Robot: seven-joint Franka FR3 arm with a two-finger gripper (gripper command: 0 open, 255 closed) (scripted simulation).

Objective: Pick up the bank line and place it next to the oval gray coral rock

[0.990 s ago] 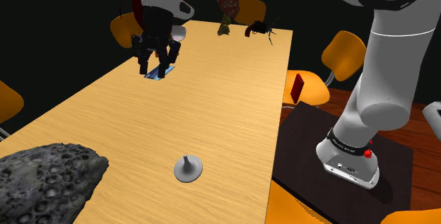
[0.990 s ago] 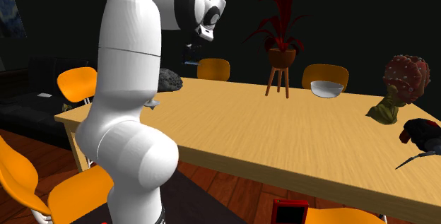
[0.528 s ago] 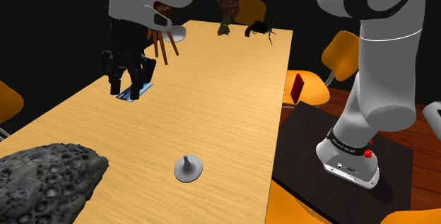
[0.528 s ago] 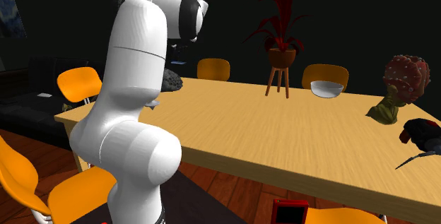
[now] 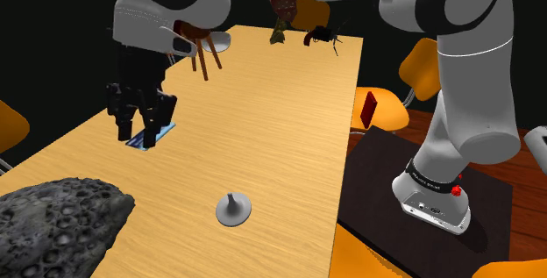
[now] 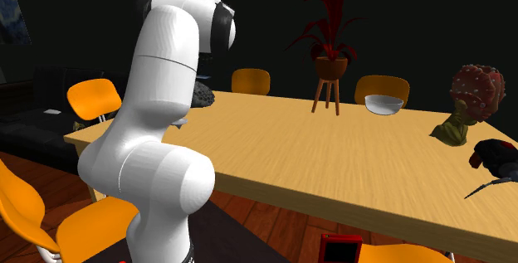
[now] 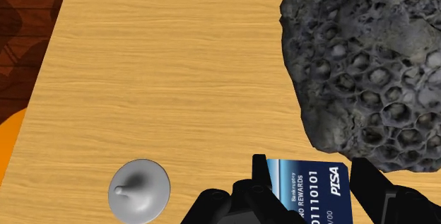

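The black two-finger gripper, clamped on the blue-and-white bank card, has swung it along the wooden table this past second, so the pitted dark-grey coral rock now lies just ahead, nearly within placing reach.

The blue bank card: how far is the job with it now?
Done: the blue bank card is picked up, clasped by the black hand above the light wooden table. In hand: the carry; the card hangs short of the dark grey pitted coral rock. Left: setting it down beside that rock and letting go.
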